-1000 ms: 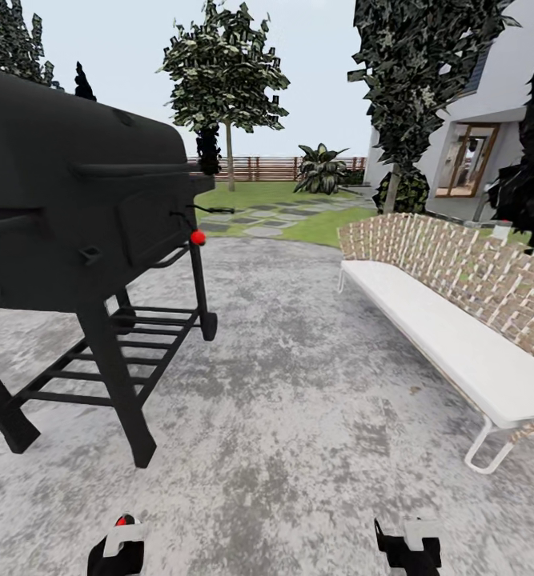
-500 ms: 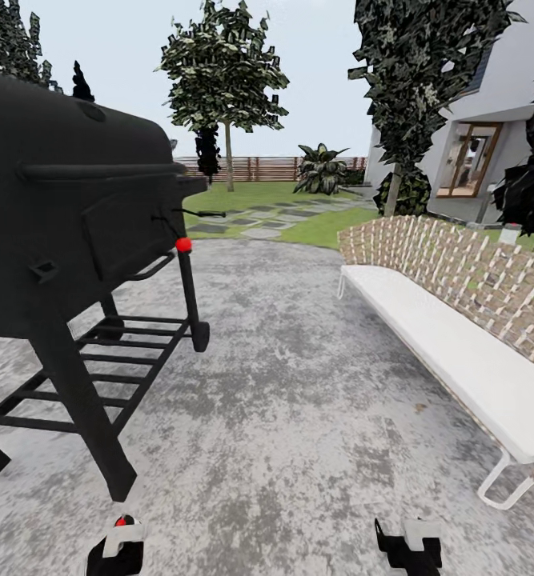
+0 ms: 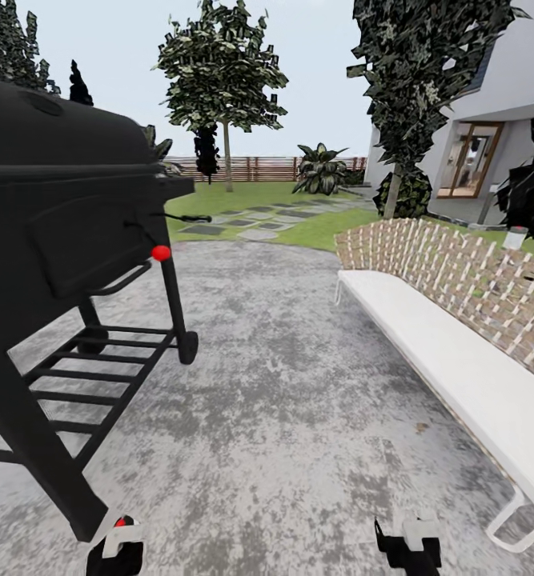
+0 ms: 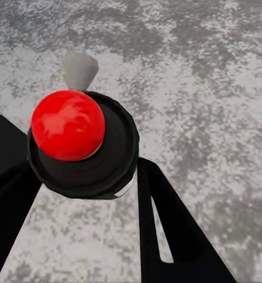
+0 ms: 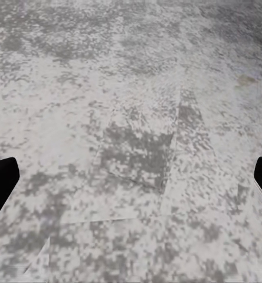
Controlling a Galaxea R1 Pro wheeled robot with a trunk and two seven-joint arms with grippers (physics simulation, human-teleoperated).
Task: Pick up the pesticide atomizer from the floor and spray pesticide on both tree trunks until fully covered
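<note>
Grey mottled paving point(image 3: 299, 416) underfoot, trees point(image 3: 222, 76) upper centre. Atomizer point(image 4: 78, 141) clamped in left pincer point(image 4: 78, 194); right pincer point(image 5: 131, 183) spread apart. Transit step; next, closing on trunks.

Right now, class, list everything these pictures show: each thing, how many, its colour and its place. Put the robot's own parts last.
grill: one, black, left on the paving
knob: one, red, on the grill's side
bench: one, white seat with a woven back, right
paving: grey, mottled, underfoot
lawn: green, beyond the paving
slabs: several, grey, set in the lawn
trees: several, dark green, one by the fence, one near the house
fence: one, brown, far back
house: one, white, far right
atomizer: one, black with a red ball, in the left claw
left claw: one, black, gripping the atomizer
right claw: one, black, open over the paving
</note>
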